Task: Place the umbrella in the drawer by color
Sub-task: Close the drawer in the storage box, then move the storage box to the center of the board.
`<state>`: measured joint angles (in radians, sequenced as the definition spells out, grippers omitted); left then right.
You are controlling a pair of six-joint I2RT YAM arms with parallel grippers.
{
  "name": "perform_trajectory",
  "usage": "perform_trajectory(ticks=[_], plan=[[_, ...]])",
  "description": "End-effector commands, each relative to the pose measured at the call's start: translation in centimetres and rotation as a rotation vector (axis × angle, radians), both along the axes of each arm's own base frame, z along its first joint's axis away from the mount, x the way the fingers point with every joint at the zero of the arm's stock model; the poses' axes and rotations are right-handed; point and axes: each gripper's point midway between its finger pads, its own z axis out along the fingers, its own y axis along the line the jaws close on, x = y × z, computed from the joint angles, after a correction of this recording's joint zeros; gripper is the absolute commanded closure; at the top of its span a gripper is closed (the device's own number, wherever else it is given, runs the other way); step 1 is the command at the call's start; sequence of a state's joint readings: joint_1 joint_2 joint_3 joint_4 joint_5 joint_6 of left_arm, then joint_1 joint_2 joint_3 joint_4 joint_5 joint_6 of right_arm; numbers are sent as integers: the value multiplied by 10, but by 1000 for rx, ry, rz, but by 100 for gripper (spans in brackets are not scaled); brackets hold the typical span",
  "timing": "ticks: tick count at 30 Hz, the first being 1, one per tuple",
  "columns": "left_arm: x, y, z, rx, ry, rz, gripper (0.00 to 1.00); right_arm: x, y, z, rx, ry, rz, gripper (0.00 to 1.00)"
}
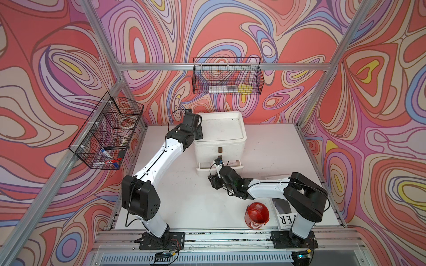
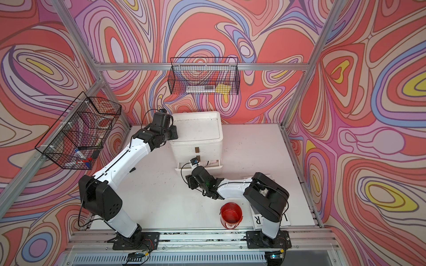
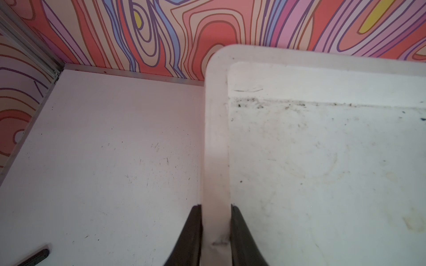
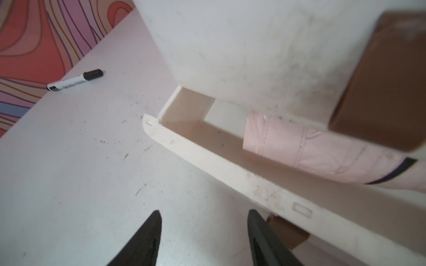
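A white drawer unit (image 1: 220,135) stands at the back of the table, brown tags on its drawer fronts (image 4: 380,80). Its bottom drawer (image 1: 220,166) (image 4: 230,165) is pulled partway out. A folded pink umbrella (image 4: 322,156) with a dark band lies inside it, partly under the unit's body; a sliver shows in a top view (image 2: 211,163). My left gripper (image 3: 216,206) (image 1: 200,133) is shut on the raised rim (image 3: 216,138) of the unit's top, at its left side. My right gripper (image 4: 204,211) (image 1: 212,178) hangs open and empty over the table just before the drawer front.
A red bucket (image 1: 257,215) stands near the front right beside a magazine (image 1: 284,214) under the right arm. A black-capped marker (image 4: 75,80) lies on the table left of the unit. Wire baskets hang on the left wall (image 1: 108,131) and back wall (image 1: 228,76).
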<state>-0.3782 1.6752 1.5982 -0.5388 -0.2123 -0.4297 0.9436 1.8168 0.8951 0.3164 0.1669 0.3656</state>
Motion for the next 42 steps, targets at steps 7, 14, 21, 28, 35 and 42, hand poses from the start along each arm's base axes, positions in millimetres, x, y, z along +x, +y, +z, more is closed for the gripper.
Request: perform_trajectory(ticks=[7,14,21,28,35,42], plan=[[-40,-47,-15,-86,147,-239,100,58,20,6,-234,-402,48,36],[-44,-57,-15,-92,158,-319,100,103,16,9,-333,-506,30,36],[-41,-57,-25,-73,195,-309,100,80,12,34,-280,-471,81,36],[-32,-42,-34,45,227,-275,100,3,0,106,-55,-320,189,35],[-39,-30,-33,102,305,-239,100,-21,-81,175,-43,-371,0,30],[-68,-18,-38,94,356,-216,100,-18,-171,208,-93,-503,-354,25]])
